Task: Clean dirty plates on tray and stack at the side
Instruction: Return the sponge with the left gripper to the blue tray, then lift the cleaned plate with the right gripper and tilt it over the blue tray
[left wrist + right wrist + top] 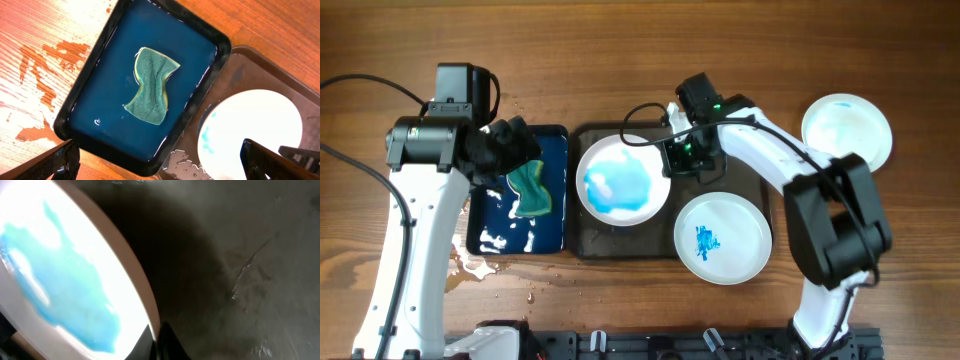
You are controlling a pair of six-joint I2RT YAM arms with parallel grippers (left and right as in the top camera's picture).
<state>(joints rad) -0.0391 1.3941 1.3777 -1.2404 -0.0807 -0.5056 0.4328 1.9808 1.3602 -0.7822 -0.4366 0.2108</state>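
On the middle of the surface, the grey tray (588, 238). In its left half, a first plate (623, 182), white and flooded with a pale blue wash. Over the tray's near right corner, partly off the rim, a second plate (723, 238) with a small blue smear. Well apart, on bare wood toward the far right corner of the surface, a third plate (847, 130), faintly blue.

Right tool (688, 152) clenched, down at the right-hand rim of the first plate; cannot tell whether pinching that rim or only touching it.

Left tool (512, 148) released, fingers (59, 162) spread wide above the blue tray (552, 150), just left of the grey one. In that tray's water, a green sponge (531, 190), lying free. Near the blue tray's near left corner, spilled water (470, 265) on the wood.
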